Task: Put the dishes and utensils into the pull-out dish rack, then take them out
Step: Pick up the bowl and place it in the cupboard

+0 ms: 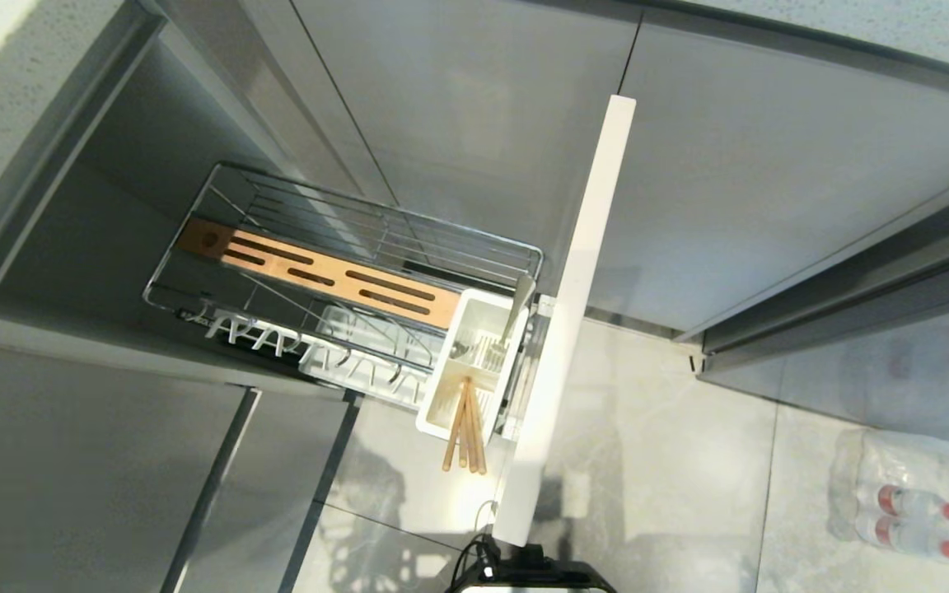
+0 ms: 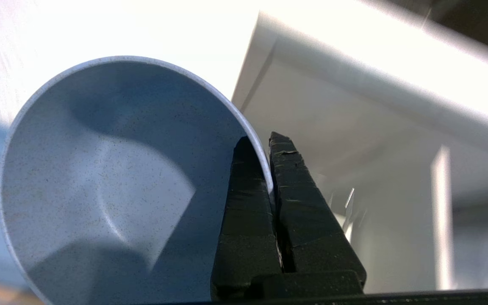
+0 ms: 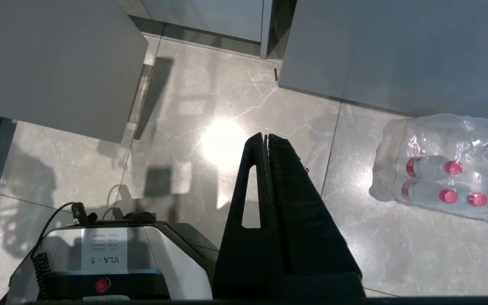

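The left end effector [image 2: 269, 169] is clamped on the rim of the grey-blue bowl [image 2: 108, 178], one finger inside and one outside, so the bowl hangs tilted for carrying. At centre frame in the head view, the pull-out dish rack [image 1: 343, 247] stands open, chopsticks [image 1: 465, 424] and spoon [image 1: 520, 317] upright in its white caddy [image 1: 441, 395]. The right end effector [image 3: 266, 140], closed and empty, idles over the floor.

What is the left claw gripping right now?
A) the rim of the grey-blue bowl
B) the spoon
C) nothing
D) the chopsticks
A: in the left wrist view, the left claw is shut on the rim of the grey-blue bowl.
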